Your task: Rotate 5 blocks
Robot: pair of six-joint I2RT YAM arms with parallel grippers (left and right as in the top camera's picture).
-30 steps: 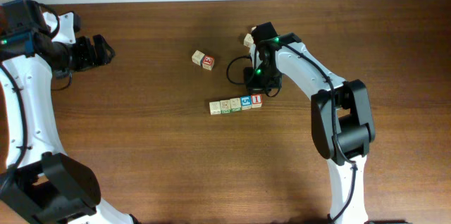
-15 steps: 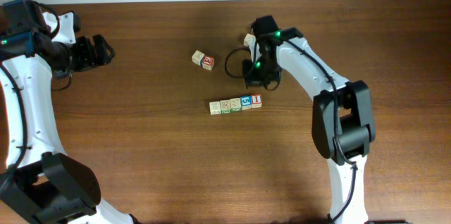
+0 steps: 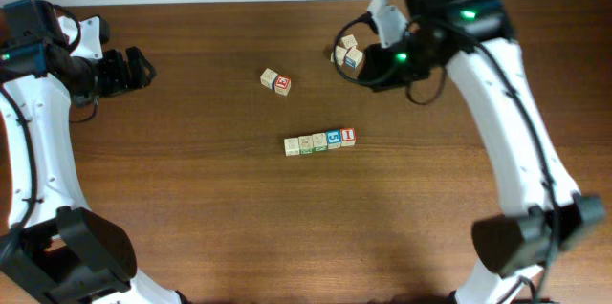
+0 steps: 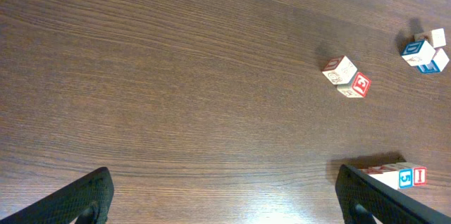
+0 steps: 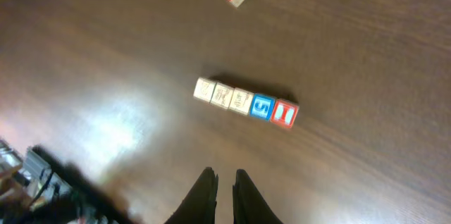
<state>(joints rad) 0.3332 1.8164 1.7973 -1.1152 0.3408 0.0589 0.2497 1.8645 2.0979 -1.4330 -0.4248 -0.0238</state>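
Note:
The 5 blocks point(image 3: 320, 141) lie in one line at the table's middle, tilted slightly, with a red-marked cube at the right end and a blue-marked one beside it. The right wrist view looks down on this row point(image 5: 246, 103) from high up. My right gripper point(image 5: 224, 175) hangs well above the wood, shut with only a sliver between the fingers and nothing in it. In the overhead view it point(image 3: 375, 70) sits at the back right, beyond the row. My left gripper point(image 3: 143, 67) is far left, open and empty point(image 4: 229, 199). The row's right end point(image 4: 405, 177) shows past its right finger.
A separate plain-and-red pair of cubes point(image 3: 275, 81) lies behind the row, also seen as the pair point(image 4: 347, 76). A cluster of plain cubes and a blue one point(image 3: 347, 54) sits near the back edge beside the right arm's cable.
My right arm has lifted and swung up and to the right, away from the row's right end, uncovering the back cluster. The row and the left arm have not moved.

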